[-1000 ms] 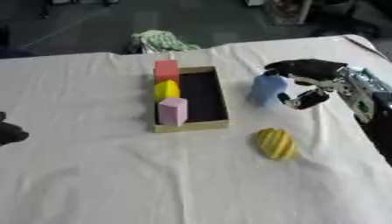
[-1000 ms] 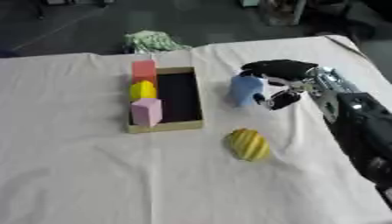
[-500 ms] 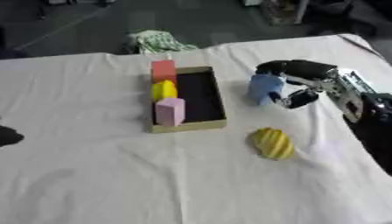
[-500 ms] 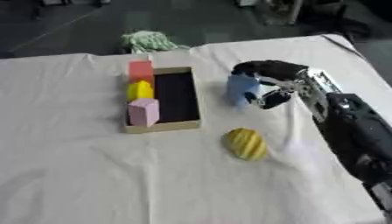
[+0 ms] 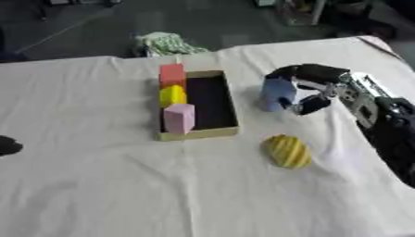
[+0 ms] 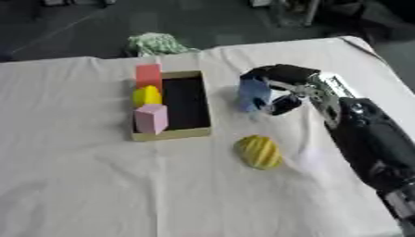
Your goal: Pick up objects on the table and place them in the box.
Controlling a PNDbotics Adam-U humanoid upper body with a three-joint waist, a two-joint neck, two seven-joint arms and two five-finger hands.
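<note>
- Worktop (image 5: pixel 97 194), white cloth cover, wrinkled; near part bare.
- Left robot hand (image 5: pixel 8 145): only a dark bit at the left edge, low on the worktop; cannot tell if its fingers are apart or together.
- Yellow ribbed object (image 5: pixel 288 151), oval, lying on the cloth near the box's near-right corner, apart from it.
- Box (image 5: pixel 230 111), shallow, tan rim, dark inside, long side running near-to-far, centre of worktop.
- Pink block (image 5: pixel 179 118) at near-left end of the box, upright.
- Yellow object (image 5: pixel 172 96) just behind the pink block, along the box's left side.
- Red block (image 5: pixel 172 75) at the far-left end of the box.
- Right half of the box's floor shows dark.
- Right robot hand (image 6: pixel 279 88), arm in from the right, fingers curled round the blue object (image 6: pixel 253 94), clamped on it.
- Blue object upright, right of the box, close but not in it; can't tell if it touches the cloth.
- Green-white crumpled cloth (image 5: pixel 166 43) at the far worktop edge, behind the box.
</note>
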